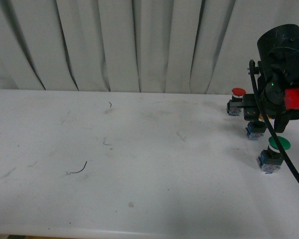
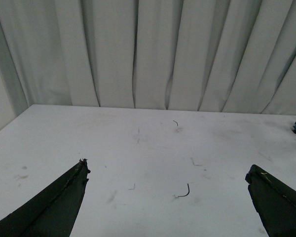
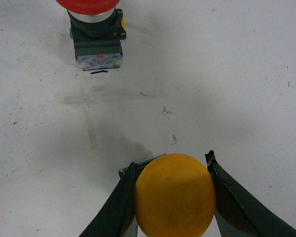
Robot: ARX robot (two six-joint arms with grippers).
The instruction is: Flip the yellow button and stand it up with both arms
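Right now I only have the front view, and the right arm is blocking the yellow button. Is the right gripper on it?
Observer: Yes. In the right wrist view the right gripper has a finger on each side of the yellow button, against its cap.
Operator: Is the red button close to it?
Observer: Clear of it: bare white table separates it from the red button.
Operator: And the left gripper?
Observer: The left gripper is open over bare table, holding nothing.
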